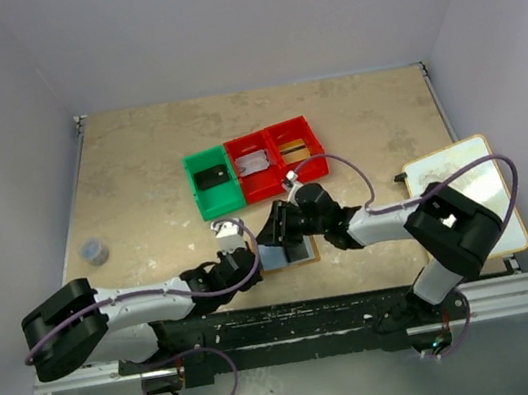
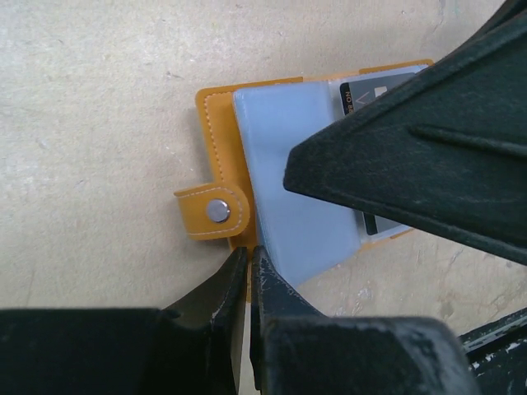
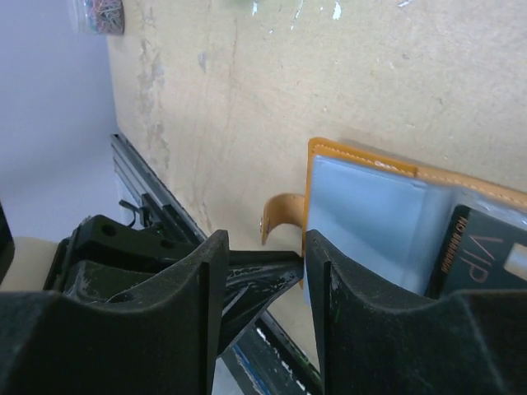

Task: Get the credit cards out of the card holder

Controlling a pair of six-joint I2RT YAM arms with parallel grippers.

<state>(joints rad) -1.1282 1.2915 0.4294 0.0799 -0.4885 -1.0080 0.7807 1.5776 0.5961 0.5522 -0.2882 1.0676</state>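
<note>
- Three cards look to be out already: a black card [image 1: 211,177] in the green bin [image 1: 220,208], and a pale card [image 1: 252,164] and what may be a tan one in the red bins [image 1: 265,192], upper centre of the overhead view.
- One dark card [image 3: 482,251] remains in the card holder [image 2: 280,164], which lies open mid-frame.
- The left gripper [image 2: 247,259] is pinched shut at the holder's lower edge; I can't tell if it nips it.
- The right gripper [image 3: 265,255] stands half-wide and empty over the pocket.
- Its finger hides most of that card and the far pockets.

Card holder [image 2: 288,181] on table [image 2: 99,99], left pincer [image 2: 249,263] at its edge, right pincer [image 3: 263,247] above.
</note>
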